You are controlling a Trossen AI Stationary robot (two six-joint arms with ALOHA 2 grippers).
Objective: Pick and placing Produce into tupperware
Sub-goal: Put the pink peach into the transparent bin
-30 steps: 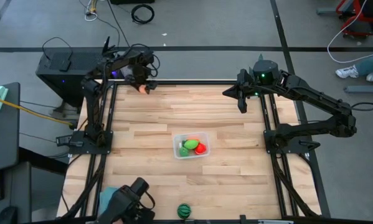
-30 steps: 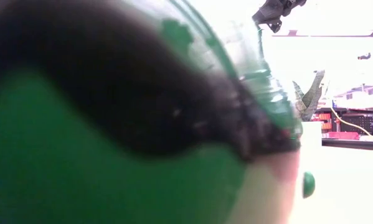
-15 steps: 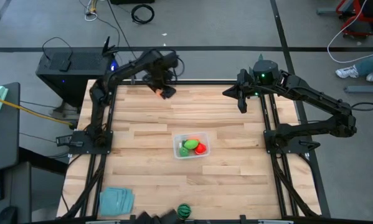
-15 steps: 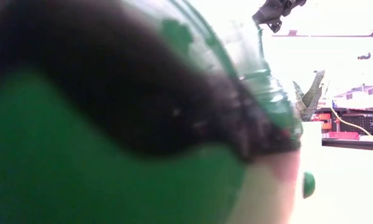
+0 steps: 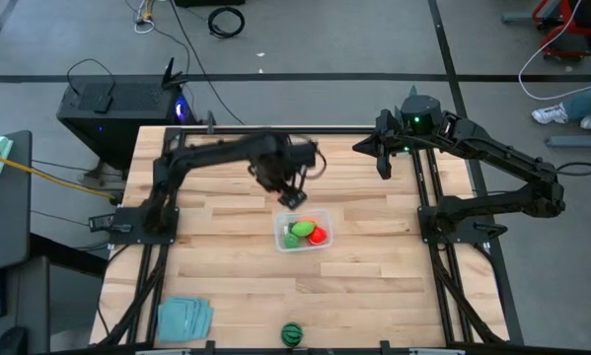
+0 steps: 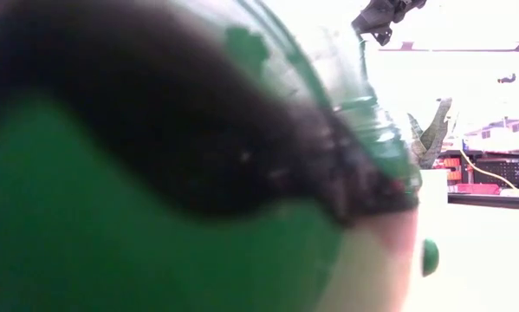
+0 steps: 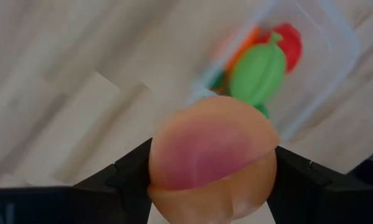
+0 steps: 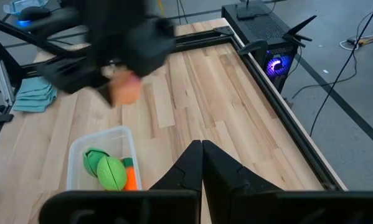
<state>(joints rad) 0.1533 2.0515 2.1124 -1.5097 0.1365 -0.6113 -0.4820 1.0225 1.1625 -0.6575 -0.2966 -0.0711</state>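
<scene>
My left gripper [image 5: 293, 196] hangs just beyond the far edge of the clear tupperware [image 5: 321, 243], shut on the peach ball [image 7: 211, 155], also seen as a peach ball [image 8: 125, 90] in the right wrist view. The tupperware holds green pieces [image 7: 258, 71], a red piece [image 7: 290, 40] and the orange carrot [image 7: 239, 50]. The dark green striped ball [image 5: 292, 334] rests on the table at its near edge and fills the low view [image 6: 155, 173]. My right gripper [image 5: 386, 163] waits shut above the far right of the table. My left gripper pinches the peach ball at its two opposite sides [image 7: 161, 168] between its two fingers [image 7: 133, 177]. The fingers come from above, pointing down. The ball is lifted clear of the table, above the wood just beside the tupperware's far rim [image 7: 335, 56].
A folded teal cloth [image 5: 184, 318] lies at the near left corner. A potted plant [image 6: 432, 130] shows behind the striped ball in the low view. Bare wood lies left and right of the tupperware. Dark frame rails [image 5: 433, 197] run along the table's sides.
My left arm has swung from the table's far left corner toward the right and near, carrying the peach ball, and now stands beside the tupperware's far edge. The gripper has stayed shut on the ball. The right arm has kept still.
</scene>
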